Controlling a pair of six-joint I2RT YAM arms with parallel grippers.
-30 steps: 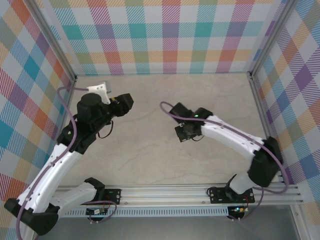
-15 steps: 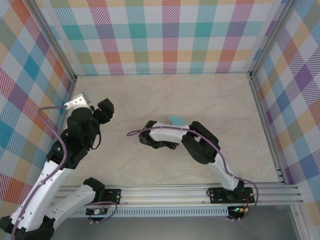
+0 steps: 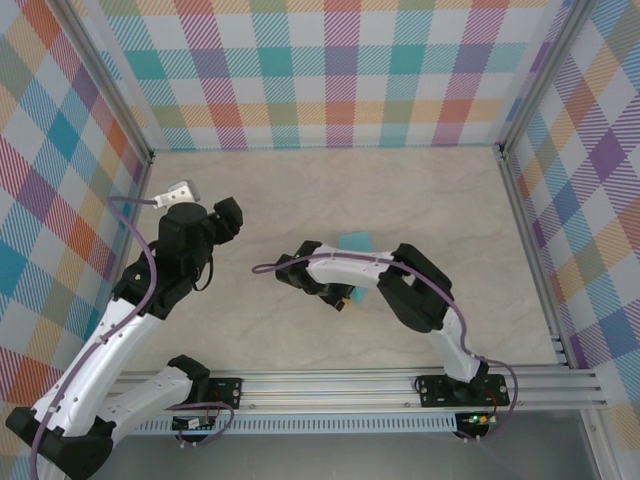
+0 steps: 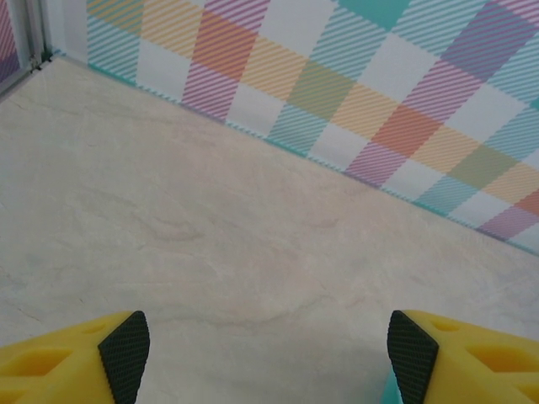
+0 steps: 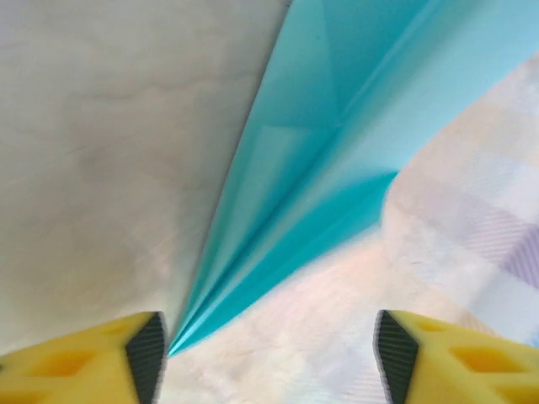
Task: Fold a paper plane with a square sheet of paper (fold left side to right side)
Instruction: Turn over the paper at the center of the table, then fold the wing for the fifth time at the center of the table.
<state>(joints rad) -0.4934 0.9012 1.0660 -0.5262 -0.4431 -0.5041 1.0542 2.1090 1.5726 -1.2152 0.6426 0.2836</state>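
The paper plane (image 5: 328, 143), a folded turquoise dart with a centre crease, lies on the table with its sharp tip right beside my right gripper's left pad (image 5: 147, 353). My right gripper (image 5: 269, 358) is open, its jaws wide apart, and only the plane's tip sits between them. From above, the plane (image 3: 356, 242) shows partly under the bent right arm, with the right gripper (image 3: 338, 296) at its near end. My left gripper (image 3: 228, 215) hangs open over bare table to the left. In its own view the left gripper (image 4: 268, 358) is empty, with a turquoise sliver (image 4: 389, 392) by its right pad.
Checked walls (image 3: 340, 70) with metal posts close the table (image 3: 440, 190) in at the back and both sides. A metal rail (image 3: 340, 385) with the arm bases runs along the near edge. The right arm's elbow (image 3: 415, 290) folds low over the table's middle.
My right arm swung from the right toward the centre and its gripper went from shut to open, leaving the plane on the table. The left arm shifted a little; its jaws widened slightly.
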